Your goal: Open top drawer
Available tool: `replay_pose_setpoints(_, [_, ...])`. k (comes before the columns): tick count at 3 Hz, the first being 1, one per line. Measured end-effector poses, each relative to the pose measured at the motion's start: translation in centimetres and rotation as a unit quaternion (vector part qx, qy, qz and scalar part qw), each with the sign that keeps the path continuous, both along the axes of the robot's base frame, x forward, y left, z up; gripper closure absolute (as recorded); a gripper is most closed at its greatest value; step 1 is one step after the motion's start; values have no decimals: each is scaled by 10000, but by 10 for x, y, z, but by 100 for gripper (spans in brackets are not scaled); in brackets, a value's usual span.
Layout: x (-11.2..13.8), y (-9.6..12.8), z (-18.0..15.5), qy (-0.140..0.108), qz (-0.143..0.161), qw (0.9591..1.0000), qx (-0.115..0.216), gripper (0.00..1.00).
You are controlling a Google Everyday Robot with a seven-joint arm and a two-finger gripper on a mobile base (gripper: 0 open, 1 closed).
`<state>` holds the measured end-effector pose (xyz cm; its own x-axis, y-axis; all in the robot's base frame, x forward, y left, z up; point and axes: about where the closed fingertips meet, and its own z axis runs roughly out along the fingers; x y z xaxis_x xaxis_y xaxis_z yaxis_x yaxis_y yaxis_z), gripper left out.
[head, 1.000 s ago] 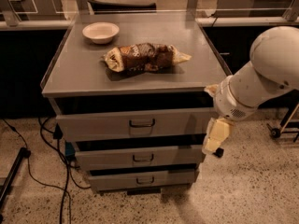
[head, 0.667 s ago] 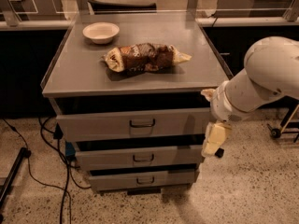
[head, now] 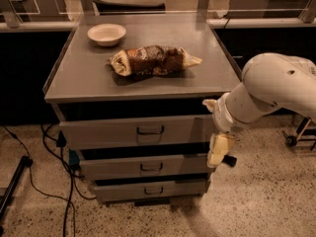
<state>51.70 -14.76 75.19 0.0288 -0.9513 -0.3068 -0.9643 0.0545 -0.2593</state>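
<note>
The top drawer (head: pixel 108 132) is the tallest grey front panel under the cabinet top, with a small dark wire handle (head: pixel 150 130) at its centre. It sits shut, slightly proud of the dark gap above it. My gripper (head: pixel 217 152) hangs pointing down at the cabinet's right front corner, level with the gap between the top drawer and the one below, to the right of the handle. My white arm (head: pixel 274 90) reaches in from the right.
Two shorter grey drawers (head: pixel 143 168) (head: pixel 153 189) sit below. On the cabinet top (head: pixel 74 78) lie a white bowl (head: pixel 106 33) and a brown snack bag (head: pixel 153 60). Cables (head: pixel 54 152) trail on the floor at the left. A wheeled stand (head: pixel 296 135) is at the right.
My arm and gripper have shifted slightly left, closer to the cabinet's right front corner. The drawers have not moved.
</note>
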Motion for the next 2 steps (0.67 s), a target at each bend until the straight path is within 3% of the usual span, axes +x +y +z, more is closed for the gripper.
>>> replay_pose_setpoints(2, [26,10,-30,-20,33,10000,46,0])
